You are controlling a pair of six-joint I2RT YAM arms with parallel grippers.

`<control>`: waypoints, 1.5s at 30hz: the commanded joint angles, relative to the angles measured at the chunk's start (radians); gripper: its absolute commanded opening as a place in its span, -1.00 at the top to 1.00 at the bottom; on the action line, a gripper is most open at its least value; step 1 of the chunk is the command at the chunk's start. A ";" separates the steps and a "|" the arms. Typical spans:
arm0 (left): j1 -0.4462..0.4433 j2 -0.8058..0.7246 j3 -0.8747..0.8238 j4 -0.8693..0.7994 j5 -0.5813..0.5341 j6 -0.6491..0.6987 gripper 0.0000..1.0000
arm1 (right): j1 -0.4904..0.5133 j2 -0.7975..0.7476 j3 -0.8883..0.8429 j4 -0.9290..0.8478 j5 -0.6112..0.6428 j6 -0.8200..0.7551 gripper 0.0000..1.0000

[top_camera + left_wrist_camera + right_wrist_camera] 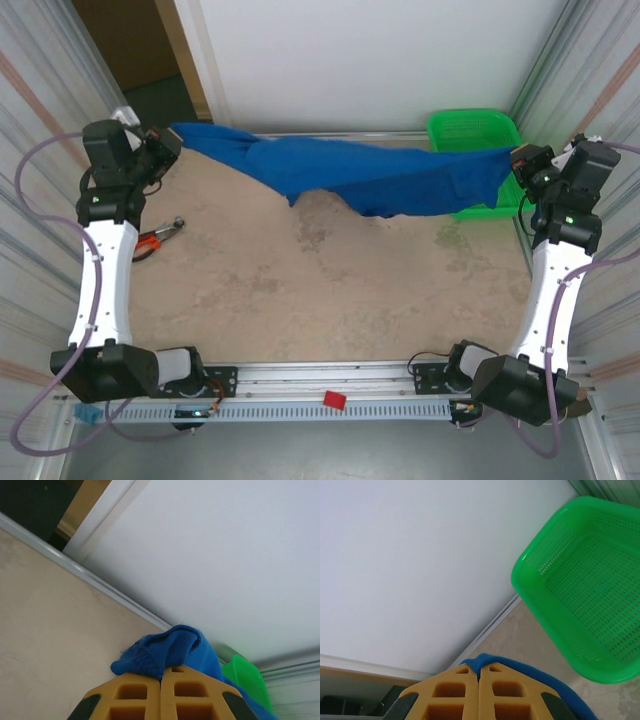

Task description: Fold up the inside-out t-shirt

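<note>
The royal-blue t-shirt [360,175] hangs stretched between both arms above the far part of the table, sagging in the middle. At the far left, my left gripper [176,140] is shut on one end of the cloth; the left wrist view shows a bunched blue fold [165,652] pinched between the closed yellow fingers [135,695]. At the far right, my right gripper [516,160] is shut on the other end, and a thin blue edge [485,661] pokes out from the closed jaws there. No lettering shows.
A green mesh basket [470,130] stands at the back right corner, partly behind the shirt, and it is empty in the right wrist view [590,590]. Orange-handled pliers [158,238] lie by the left arm. A white wall runs along the table's far edge.
</note>
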 commanded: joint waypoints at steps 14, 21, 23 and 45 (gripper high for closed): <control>-0.295 -0.135 -0.522 0.056 -0.035 0.032 -0.17 | 0.154 -0.190 -0.292 -0.097 -0.030 -0.079 1.00; -0.502 0.181 -0.438 0.091 -0.100 0.080 -0.20 | 0.177 -0.194 -0.317 -0.108 -0.006 -0.090 1.00; -0.540 0.277 -0.407 0.120 -0.120 0.035 -0.20 | 0.188 -0.191 -0.318 -0.105 0.009 -0.092 1.00; -0.667 0.660 -0.138 0.188 -0.129 -0.058 -0.20 | 0.245 -0.191 -0.337 -0.085 0.043 -0.086 1.00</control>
